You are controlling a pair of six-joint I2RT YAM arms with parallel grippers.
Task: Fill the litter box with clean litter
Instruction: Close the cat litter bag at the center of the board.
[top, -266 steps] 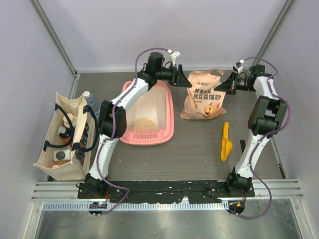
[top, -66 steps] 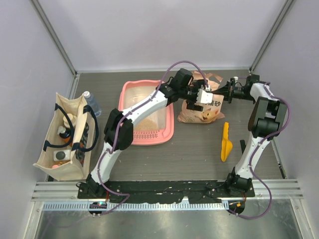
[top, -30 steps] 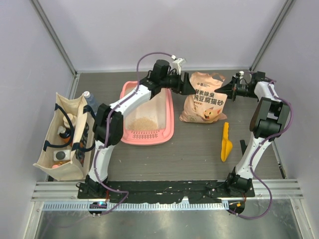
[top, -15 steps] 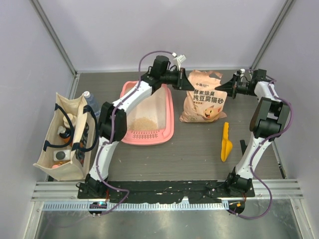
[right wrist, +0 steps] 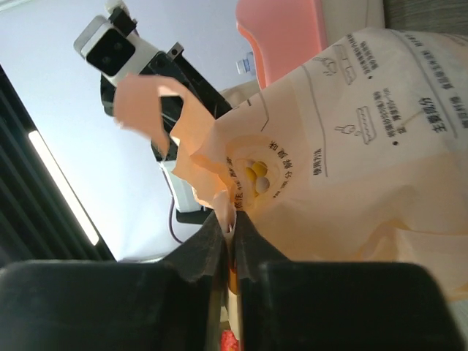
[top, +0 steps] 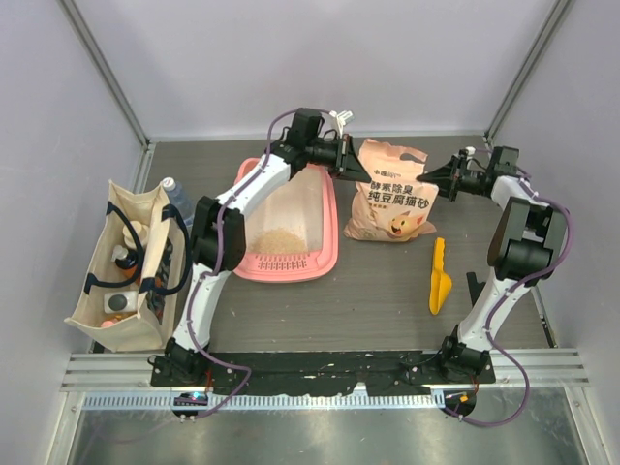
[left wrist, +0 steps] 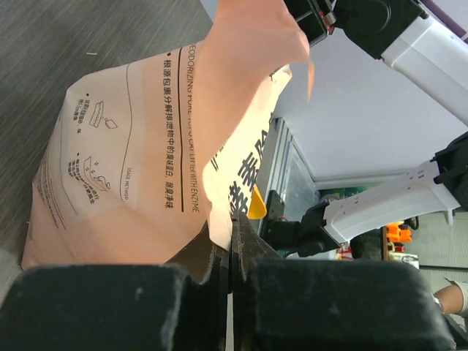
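The pink litter box (top: 327, 232) lies left of centre with a small pile of tan clean litter (top: 281, 239) on its whitish floor. A peach litter bag (top: 392, 199) with cat print stands upright to its right. My left gripper (top: 351, 165) is shut on the bag's top left corner; in the left wrist view the gripper (left wrist: 232, 235) pinches the bag (left wrist: 139, 146) by its edge. My right gripper (top: 433, 180) is shut on the bag's top right edge, and the right wrist view shows this gripper (right wrist: 231, 218) clamping a fold of the bag (right wrist: 365, 124).
A yellow-orange scoop (top: 439, 276) lies on the table right of the bag. A beige tote bag (top: 131, 262) with bottles stands at the far left, a bottle (top: 174, 194) behind it. Grey walls close in the back and sides.
My left gripper has shut on the bag's top left corner. The bag's top has shifted a little to the left.
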